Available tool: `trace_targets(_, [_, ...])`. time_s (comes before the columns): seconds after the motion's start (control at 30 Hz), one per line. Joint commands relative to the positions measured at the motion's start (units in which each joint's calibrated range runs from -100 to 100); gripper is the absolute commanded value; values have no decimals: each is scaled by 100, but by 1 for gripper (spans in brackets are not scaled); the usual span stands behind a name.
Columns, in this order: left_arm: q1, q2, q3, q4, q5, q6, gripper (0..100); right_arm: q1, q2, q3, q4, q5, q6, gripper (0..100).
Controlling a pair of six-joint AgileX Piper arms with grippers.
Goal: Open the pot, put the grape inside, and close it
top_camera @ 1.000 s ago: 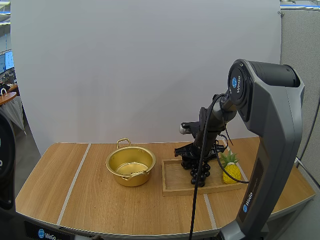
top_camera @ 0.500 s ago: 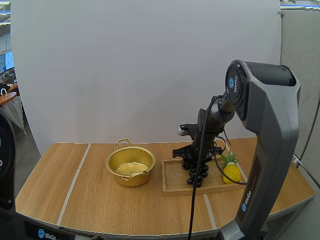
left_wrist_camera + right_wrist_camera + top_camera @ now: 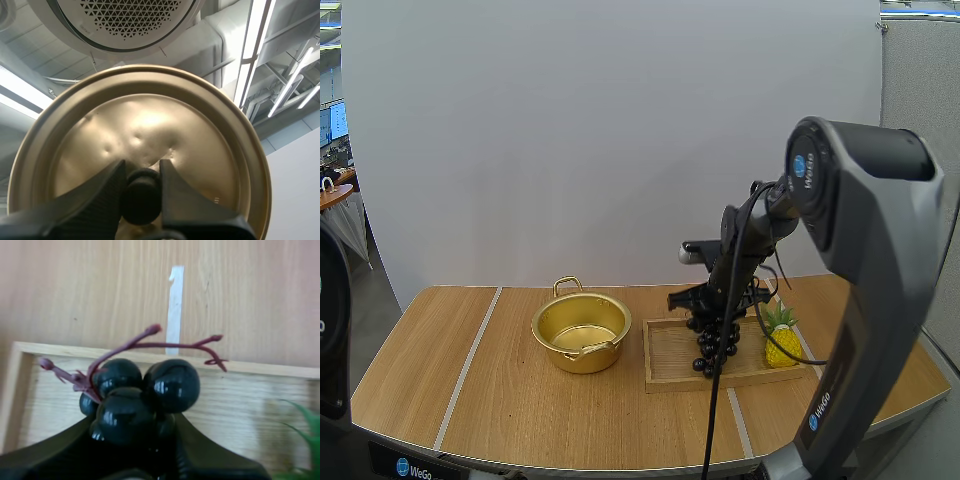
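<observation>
The golden pot [image 3: 581, 331] stands open on the table, left of the wooden tray [image 3: 668, 362]. My right gripper [image 3: 712, 312] hangs over the tray, shut on the top of a bunch of dark grapes [image 3: 715, 346] that dangles just above the tray floor. In the right wrist view the grapes [image 3: 145, 390] with reddish stems sit pinched between the black fingers [image 3: 45, 455], the tray's rim [image 3: 260, 369] behind them. In the left wrist view my left gripper [image 3: 141, 187] is shut on the black knob [image 3: 142, 196] of the golden lid [image 3: 145, 125], held up with its top side toward the camera.
A small toy pineapple [image 3: 781, 338] stands at the right end of the tray, close to the hanging grapes. White tape lines [image 3: 468, 366] cross the wooden table. Bare wood lies left of and in front of the pot.
My right gripper has risen slightly with the grapes, which now hang a little higher over the tray. The pot has not moved.
</observation>
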State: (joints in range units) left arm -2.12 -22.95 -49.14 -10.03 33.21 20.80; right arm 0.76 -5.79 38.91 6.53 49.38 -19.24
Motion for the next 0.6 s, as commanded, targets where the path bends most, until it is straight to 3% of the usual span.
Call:
trace_targets(0.0, [7,5,-28,7,-149,-38,0,-12,-565,37,-74,298,-50,0])
trace_targets(0.3, [7,5,-28,7,-149,-38,0,-12,-2191,-344,28,1505,-138,0])
trace_targets(0.57, [7,5,-28,7,-149,-38,0,-12,-2479,-1709,1445,3442,-1038,0])
